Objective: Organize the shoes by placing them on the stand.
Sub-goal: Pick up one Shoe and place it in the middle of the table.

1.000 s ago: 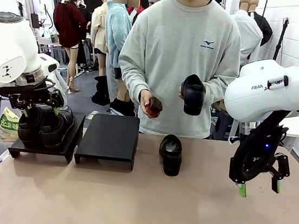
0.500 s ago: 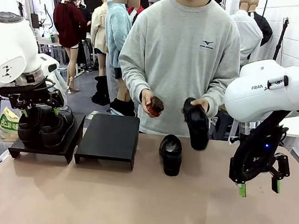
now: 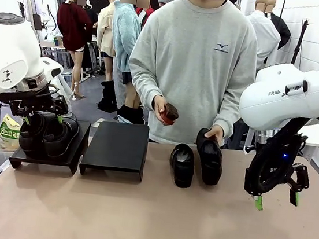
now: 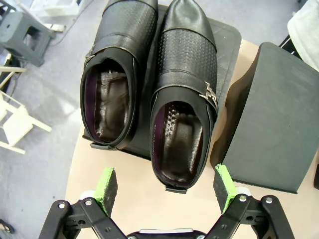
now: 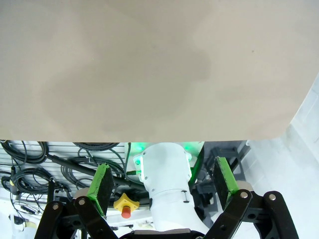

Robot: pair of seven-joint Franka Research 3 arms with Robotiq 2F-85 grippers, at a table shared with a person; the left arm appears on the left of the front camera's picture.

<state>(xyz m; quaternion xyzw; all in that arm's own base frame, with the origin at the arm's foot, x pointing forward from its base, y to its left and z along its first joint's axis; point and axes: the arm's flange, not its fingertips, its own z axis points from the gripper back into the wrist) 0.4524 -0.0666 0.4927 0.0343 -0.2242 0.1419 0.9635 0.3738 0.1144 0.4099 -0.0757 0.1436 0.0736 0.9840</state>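
Down onto the table (image 3: 135, 221) comes the shoe the person was holding in the air a second ago. This newly set shoe (image 3: 209, 156) now lies toe toward me, just beside the lone shoe (image 3: 182, 164) that was already there. The two sit side by side near the far edge. The person's lowered hand (image 3: 216, 132) rests on the heel end of the new arrival. The person's raised hand (image 3: 162, 109) stays at waist height, wrapped around a small reddish-brown object (image 3: 169, 115) that I can't identify. Neither of my arms has shifted.

From the front camera I see my left gripper (image 3: 43, 119) hanging over the left part of the stand (image 3: 43, 162), close above the pair of shoes (image 4: 184, 99) parked there. Its wrist camera looks straight down on that pair, toes pointing away and openings toward me, both resting on the flat black panel. The fingers are spread wide, one green pad (image 4: 107, 185) out to each side of the nearer heel, with nothing pinched between them. Next to the pair, the empty section (image 4: 271, 119) of the stand carries no shoe.

My right gripper (image 3: 278, 199) hangs above bare table on the right, well apart from the two loose shoes. Its fingers are also spread wide, gripping nothing.
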